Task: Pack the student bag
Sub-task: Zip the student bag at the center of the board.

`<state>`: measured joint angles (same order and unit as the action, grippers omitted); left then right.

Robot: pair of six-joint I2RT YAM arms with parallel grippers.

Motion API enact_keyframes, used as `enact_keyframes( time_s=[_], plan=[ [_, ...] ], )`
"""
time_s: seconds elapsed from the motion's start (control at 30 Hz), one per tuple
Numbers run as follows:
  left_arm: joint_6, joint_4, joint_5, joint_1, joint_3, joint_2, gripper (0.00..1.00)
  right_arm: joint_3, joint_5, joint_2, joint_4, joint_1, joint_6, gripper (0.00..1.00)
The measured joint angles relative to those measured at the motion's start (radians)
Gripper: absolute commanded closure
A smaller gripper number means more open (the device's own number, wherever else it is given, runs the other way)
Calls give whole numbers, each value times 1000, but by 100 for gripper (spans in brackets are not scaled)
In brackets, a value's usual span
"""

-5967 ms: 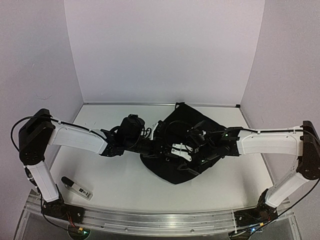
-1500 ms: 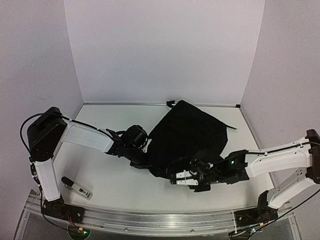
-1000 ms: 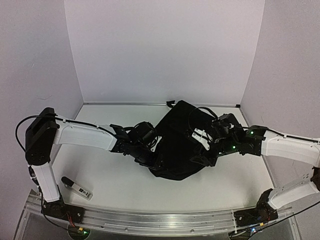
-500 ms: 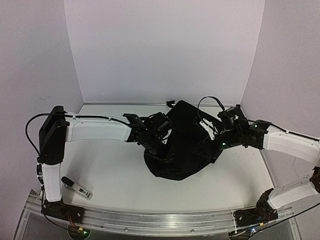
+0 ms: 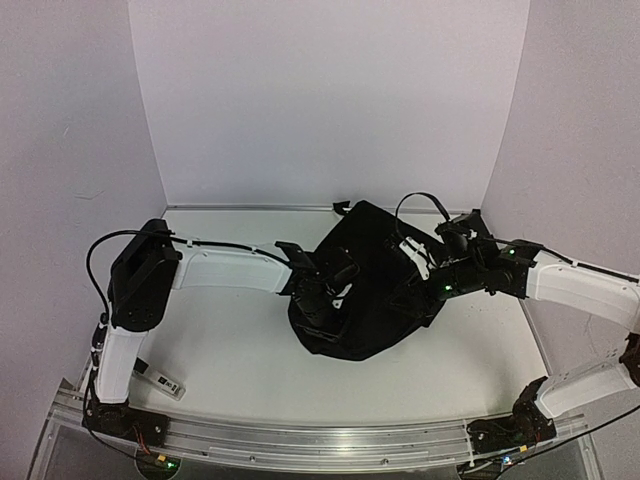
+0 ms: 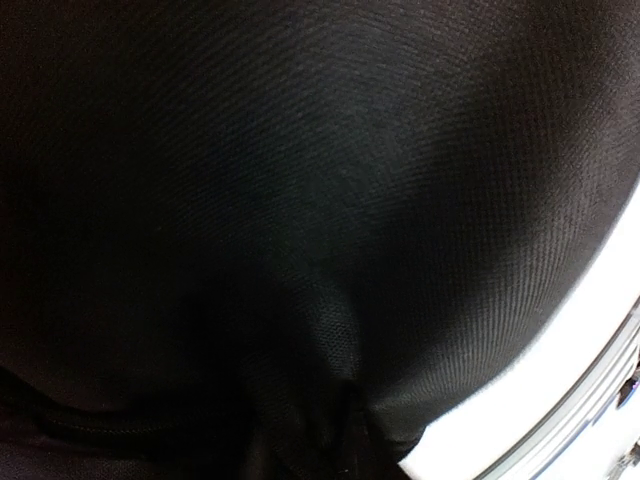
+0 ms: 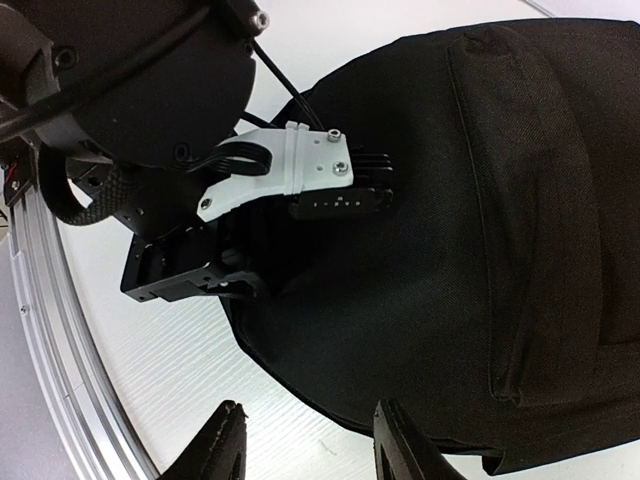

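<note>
- The student bag (image 5: 368, 322) lies slumped mid-table (image 5: 220, 340), nearer the far edge. I see no opening, so its contents are hidden.
- My left gripper (image 5: 322, 305) presses into its left side, probably seeking fabric to lift. I cannot tell how its fingers stand.
- My right gripper (image 7: 308, 448) hovers above, fingers spread, empty.

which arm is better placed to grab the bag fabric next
Left, most likely: the left gripper sits against the student bag at its left edge, black fabric filling its wrist view. The right gripper hangs open, seemingly above the bag.
</note>
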<state>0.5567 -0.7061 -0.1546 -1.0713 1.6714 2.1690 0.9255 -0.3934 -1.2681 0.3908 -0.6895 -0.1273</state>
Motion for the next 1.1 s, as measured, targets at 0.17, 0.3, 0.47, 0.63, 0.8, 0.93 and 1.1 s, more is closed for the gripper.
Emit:
enact_keyframes(
  time_s=[0.17, 0.3, 0.47, 0.63, 0.8, 0.93, 1.1],
  plan=[
    [1, 76, 16, -4, -72, -55, 100, 0, -5, -12, 0, 0, -9, 56],
    [11, 164, 27, -6, -196, -197, 100, 4, -20, -34, 3, 0, -29, 57],
    [41, 307, -6, 15, -323, -376, 100, 26, -63, -66, 18, 0, -63, 56],
    [103, 448, -99, 64, -418, -421, 98, 59, -115, -74, 23, -4, -100, 53],
    [140, 496, -146, 85, -437, -421, 99, 85, -128, -87, 20, -40, -130, 51],
    [155, 500, -161, 90, -437, -418, 91, 85, -114, -120, 21, -94, -162, 48],
    [180, 548, -190, 91, -477, -415, 85, 84, -91, -162, 21, -123, -188, 47]
  ],
)
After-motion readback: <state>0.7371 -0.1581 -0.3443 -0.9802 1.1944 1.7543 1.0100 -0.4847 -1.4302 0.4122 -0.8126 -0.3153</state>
